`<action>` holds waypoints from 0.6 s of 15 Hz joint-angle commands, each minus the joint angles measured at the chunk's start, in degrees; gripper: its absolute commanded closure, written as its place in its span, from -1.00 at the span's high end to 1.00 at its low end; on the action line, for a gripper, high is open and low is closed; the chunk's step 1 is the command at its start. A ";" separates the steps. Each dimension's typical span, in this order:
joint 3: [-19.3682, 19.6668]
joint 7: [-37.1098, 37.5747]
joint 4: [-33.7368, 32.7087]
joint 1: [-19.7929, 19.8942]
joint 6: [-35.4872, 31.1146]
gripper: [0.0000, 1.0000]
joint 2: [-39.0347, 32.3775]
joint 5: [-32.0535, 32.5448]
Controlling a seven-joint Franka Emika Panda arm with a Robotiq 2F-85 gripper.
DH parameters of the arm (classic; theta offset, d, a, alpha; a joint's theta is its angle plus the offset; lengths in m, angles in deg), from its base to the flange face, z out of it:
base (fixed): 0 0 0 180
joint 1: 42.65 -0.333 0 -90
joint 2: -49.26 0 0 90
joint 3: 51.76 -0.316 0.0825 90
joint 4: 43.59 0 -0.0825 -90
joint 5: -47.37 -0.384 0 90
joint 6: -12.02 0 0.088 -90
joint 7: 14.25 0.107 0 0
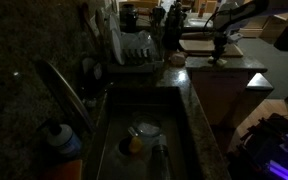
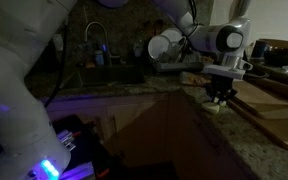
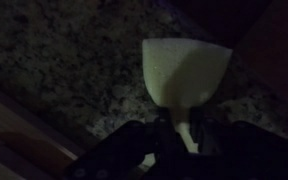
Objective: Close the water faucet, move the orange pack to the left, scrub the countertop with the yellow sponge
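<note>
It's dim in here, but in the wrist view the gripper (image 3: 187, 128) has its jaws pinched across the middle of the yellow sponge (image 3: 184, 70). The rest of the block fans out toward twelve o'clock and lies flat on the speckled countertop (image 3: 74, 70). In an exterior view the gripper (image 2: 220, 98) hangs straight down over the counter's corner, with the sponge (image 2: 214, 108) under it at about six o'clock. I'd guess the sponge is light, soft and squashy, so it will fold if dragged by one edge. A hold near its middle, pressing straight down, looks safer for scrubbing. The stone looks glossy, so it should slide easily.
</note>
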 commanded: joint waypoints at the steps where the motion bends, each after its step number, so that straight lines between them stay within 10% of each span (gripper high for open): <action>1: 3.23 4.54 0.49 0.64 -1.61 -0.89 -0.39 1.66; 9: 3.18 6.34 -1.46 9.89 0.65 -0.89 -2.31 -8.61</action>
